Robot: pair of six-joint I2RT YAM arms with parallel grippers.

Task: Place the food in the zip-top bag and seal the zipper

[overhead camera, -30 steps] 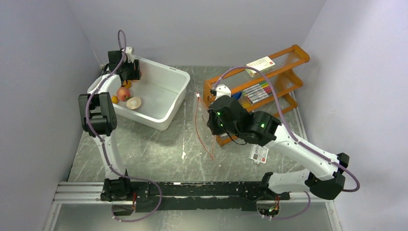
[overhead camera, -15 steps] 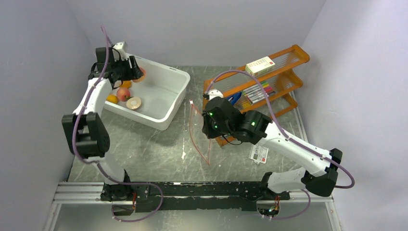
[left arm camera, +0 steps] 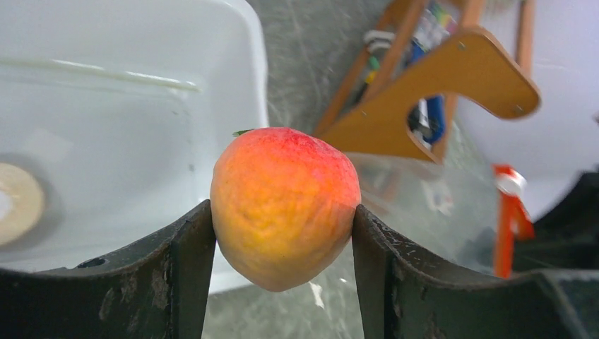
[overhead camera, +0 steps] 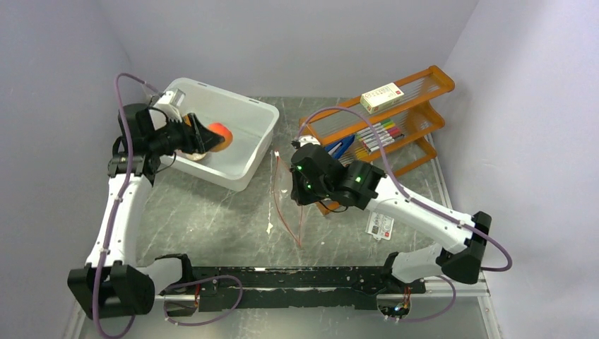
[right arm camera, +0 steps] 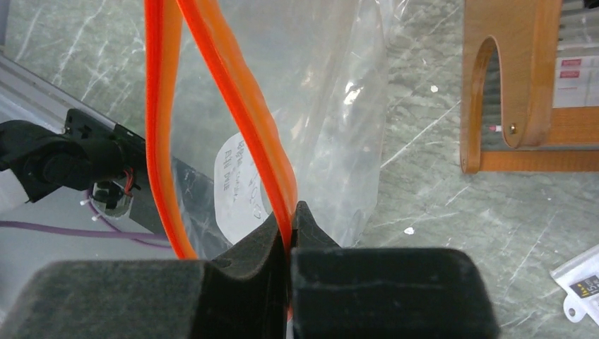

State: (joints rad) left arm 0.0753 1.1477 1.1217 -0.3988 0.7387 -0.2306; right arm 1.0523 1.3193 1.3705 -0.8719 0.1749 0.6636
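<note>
1. Toward 10 o'clock on the table, seen from above the arm bases, sits a white tub (overhead camera: 248,113).
2. The left gripper (overhead camera: 212,134) hangs over the tub, its fingers (left arm camera: 185,244) spread just wide enough to clamp an orange-red peach (left arm camera: 282,205) between them.
3. The peach is clear of the tub floor. A tan disc (left arm camera: 14,205) lies on that floor at the left edge of the wrist view.
4. At table centre, the right gripper (right arm camera: 290,226) has its fingers pressed together on one orange strip of the zipper (right arm camera: 233,92).
5. The zip-top bag (right arm camera: 332,106) hangs from that pinch. Its second strip bows away at 9 o'clock, so the mouth gapes.
6. A white label (right arm camera: 244,183) shows on the clear film.
7. At 2 o'clock stands a wooden rack (overhead camera: 417,92) with markers (overhead camera: 378,133).
</note>
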